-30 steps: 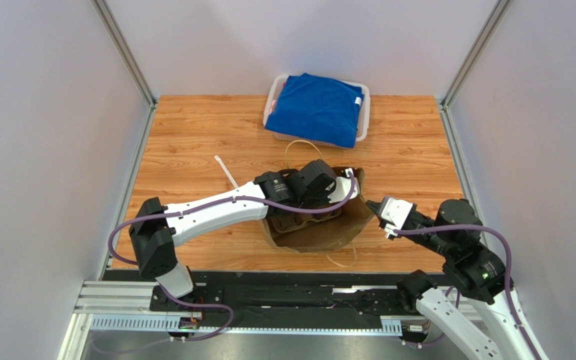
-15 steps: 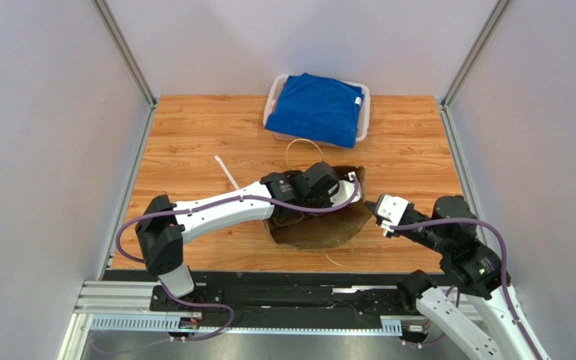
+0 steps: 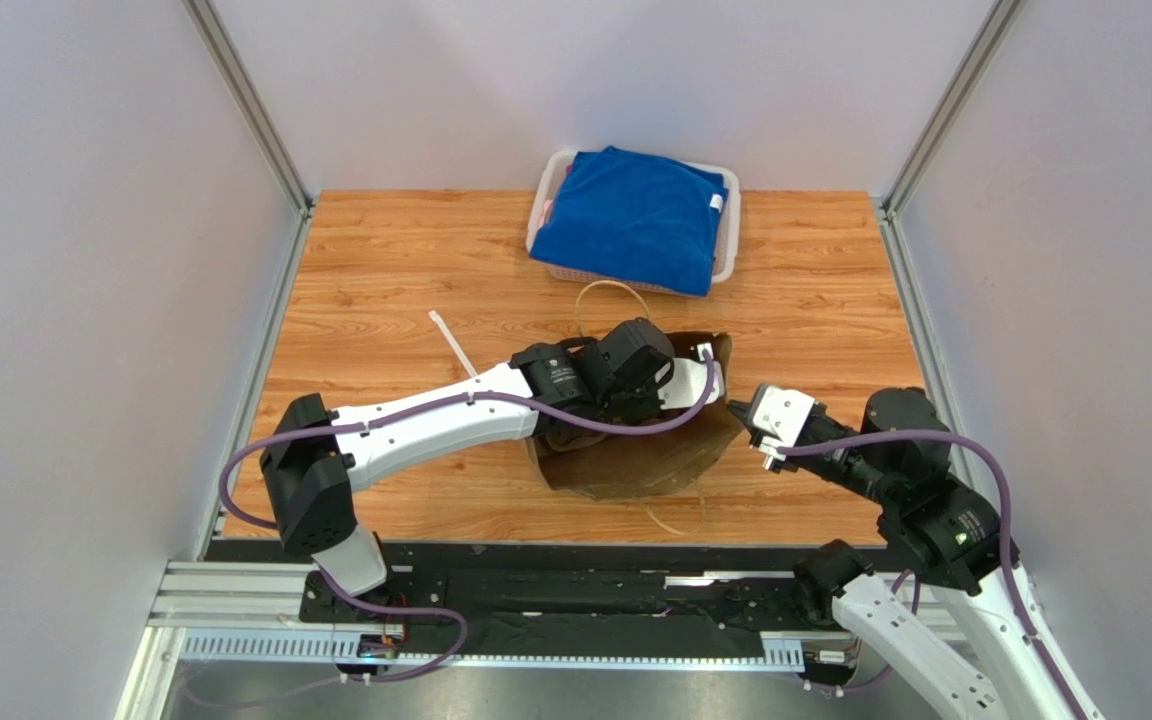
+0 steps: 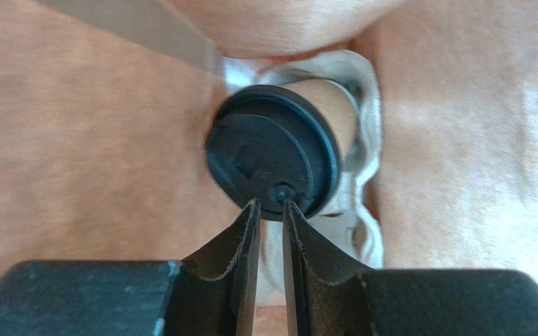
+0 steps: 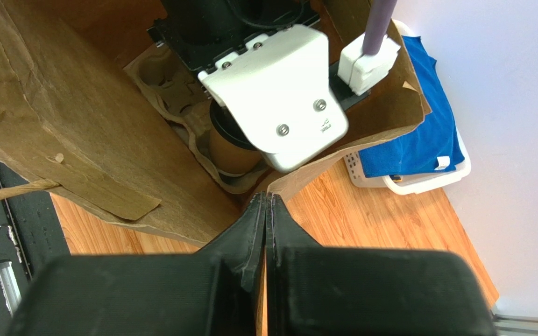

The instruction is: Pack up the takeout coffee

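Note:
The takeout coffee (image 4: 272,159), a kraft cup with a black lid, stands in the grey pulp carrier (image 4: 363,91) inside the brown paper bag (image 3: 657,458). My left gripper (image 4: 268,204) reaches down into the bag. Its tips hang just over the lid's near edge, a narrow gap apart with nothing between them. In the right wrist view the cup (image 5: 233,150) shows under the left wrist's white housing. My right gripper (image 5: 265,199) is shut on the bag's rim at its right corner, and it also shows from above (image 3: 751,408).
A white basket (image 3: 728,225) holding a folded blue cloth (image 3: 635,218) sits at the back of the wooden table. A thin white strip (image 3: 452,342) lies left of the bag. One bag handle loop (image 3: 605,293) arcs behind the bag. Black rails run along the near edge.
The left arm shifted slightly over the bag and its jaws narrowed a little. The right gripper moved slightly left and away, still holding the bag's rim.

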